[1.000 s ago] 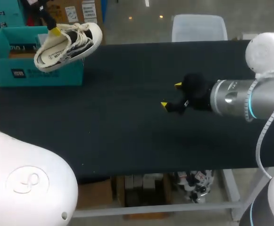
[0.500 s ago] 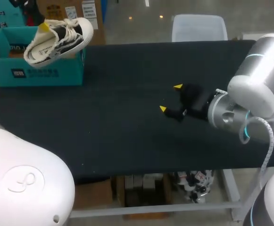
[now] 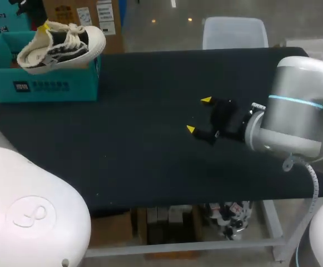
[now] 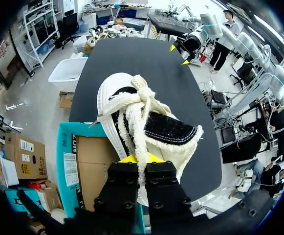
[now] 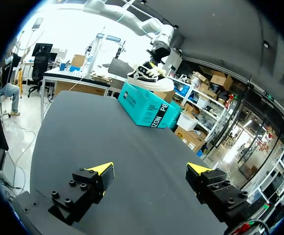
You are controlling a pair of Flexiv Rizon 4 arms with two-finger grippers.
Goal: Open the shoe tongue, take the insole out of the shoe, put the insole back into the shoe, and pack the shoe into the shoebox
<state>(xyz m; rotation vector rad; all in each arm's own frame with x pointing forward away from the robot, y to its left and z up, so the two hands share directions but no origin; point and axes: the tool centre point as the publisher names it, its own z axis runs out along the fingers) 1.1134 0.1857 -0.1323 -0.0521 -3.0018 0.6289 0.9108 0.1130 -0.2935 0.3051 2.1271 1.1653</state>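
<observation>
Teal shoebox point(image 3: 50, 86) sits below shoe point(image 3: 61, 43) in left claw point(image 4: 141, 157).

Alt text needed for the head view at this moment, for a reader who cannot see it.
The left gripper holds a white and black shoe in the air just above the open teal shoebox, which sits at the far left of the black table. The right gripper is open and empty over the table's middle.
</observation>
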